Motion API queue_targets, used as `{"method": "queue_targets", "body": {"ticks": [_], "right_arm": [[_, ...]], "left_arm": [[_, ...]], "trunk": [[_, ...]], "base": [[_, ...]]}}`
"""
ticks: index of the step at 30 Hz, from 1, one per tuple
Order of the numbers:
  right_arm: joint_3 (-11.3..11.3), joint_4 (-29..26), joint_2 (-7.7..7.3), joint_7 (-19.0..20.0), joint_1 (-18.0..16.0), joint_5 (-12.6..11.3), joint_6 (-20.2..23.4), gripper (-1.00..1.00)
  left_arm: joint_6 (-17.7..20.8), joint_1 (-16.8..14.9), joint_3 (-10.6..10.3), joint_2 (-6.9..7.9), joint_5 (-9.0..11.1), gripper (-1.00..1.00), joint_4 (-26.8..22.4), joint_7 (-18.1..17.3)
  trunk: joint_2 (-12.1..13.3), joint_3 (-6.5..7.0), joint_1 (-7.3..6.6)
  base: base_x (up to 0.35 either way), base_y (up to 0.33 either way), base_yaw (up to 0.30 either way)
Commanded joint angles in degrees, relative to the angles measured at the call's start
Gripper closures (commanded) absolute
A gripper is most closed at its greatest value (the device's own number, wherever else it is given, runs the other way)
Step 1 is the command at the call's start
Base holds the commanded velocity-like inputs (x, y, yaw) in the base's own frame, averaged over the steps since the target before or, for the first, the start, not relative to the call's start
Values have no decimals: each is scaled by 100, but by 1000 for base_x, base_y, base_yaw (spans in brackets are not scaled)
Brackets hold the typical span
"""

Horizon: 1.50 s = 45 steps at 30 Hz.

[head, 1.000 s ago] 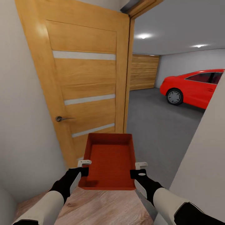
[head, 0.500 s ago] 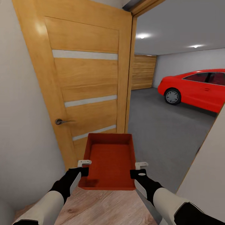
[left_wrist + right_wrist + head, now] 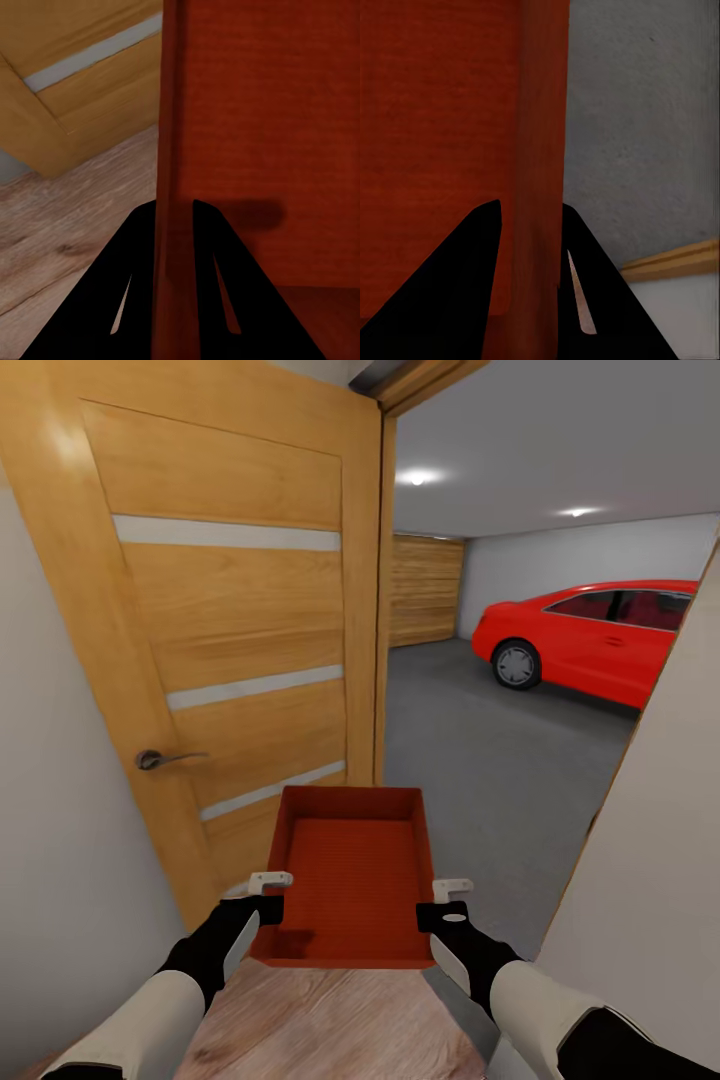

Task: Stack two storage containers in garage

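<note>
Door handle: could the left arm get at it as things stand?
Probably not. The left gripper is shut on the storage container, which the right gripper also clamps; the door handle is well up and away on the door.

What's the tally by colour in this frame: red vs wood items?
Red: 2, the storage container and the car.
Wood: 2, the open door and the plank garage door.
Total: 4.

View has swung right (camera moved): door and red car sit further left
</note>
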Motion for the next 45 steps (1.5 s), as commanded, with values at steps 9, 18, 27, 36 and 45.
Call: {"method": "queue_targets", "body": {"ticks": [9,18,27,36,45], "right_arm": [[-23,-8,2,-496,-3,53,14,100],[-23,-8,3,-488,-3,50,33,100],[-23,-8,4,-480,-3,55,33,100],[-23,-8,3,-479,-3,62,33,100],[-23,-8,3,-479,-3,62,33,100]], "left_arm": [[54,-5,89,-33,-74,100,-17,69],[54,-5,89,-33,-74,100,-17,69],[47,-5,88,-33,-74,100,-17,69],[46,-5,86,-33,-74,100,-17,69],[46,-5,88,-33,-74,100,-17,69]], "trunk": [[-14,-13,4],[-14,-13,4],[-14,-13,4],[-14,-13,4],[-14,-13,4]], "base": [[99,188,-90],[152,283,-122],[152,240,-252],[36,39,-254],[0,0,-242]]}}
